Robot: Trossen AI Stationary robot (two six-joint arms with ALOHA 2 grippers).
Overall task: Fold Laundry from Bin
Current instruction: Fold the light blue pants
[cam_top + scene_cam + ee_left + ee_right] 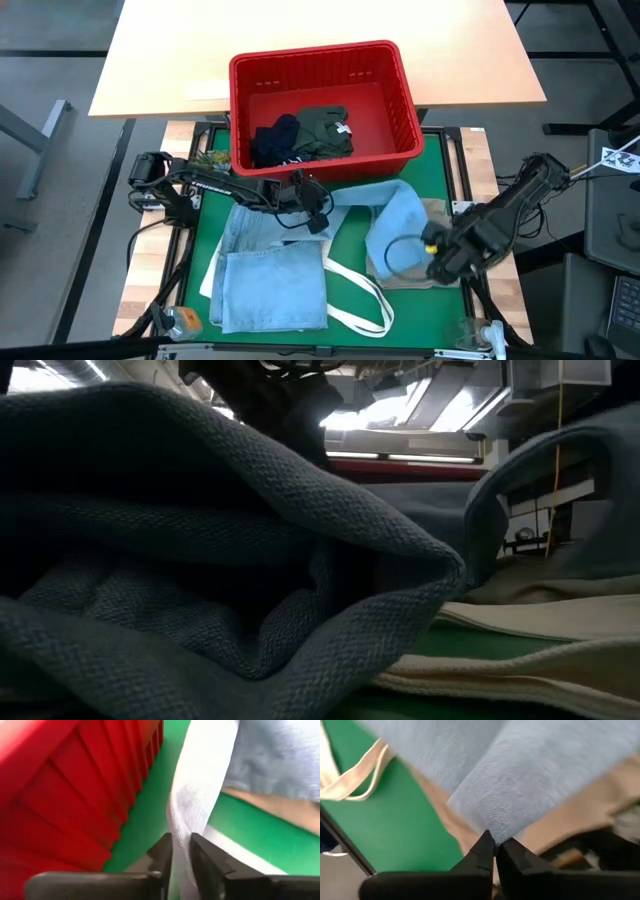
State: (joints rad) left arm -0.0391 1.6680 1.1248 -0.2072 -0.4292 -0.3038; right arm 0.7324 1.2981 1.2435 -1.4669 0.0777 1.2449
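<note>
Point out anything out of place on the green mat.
A white tote bag lies among the laundry, its straps looping over the mat beside the half-folded jeans. It is no garment. One jeans leg also trails sideways over beige cloth.

- We see the bin just beyond the left gripper: red moulded plastic, smooth, slightly glossy, ribbed outer wall.
- Jeans: light blue denim cloth, matt, fine twill weave; in the low view the weave looks coarse.
- Between the left gripper's fingers: a white cloth strip, soft, matt, finely woven.
- At the right gripper: same matt denim, over beige cloth, plain, matt.
- Both grippers: dark, matt, hard plastic look.
- Green mat under both: smooth, matt.
- Table beyond the bin: pale wood-look, smooth.
- Tote straps: cream woven cloth.
</note>
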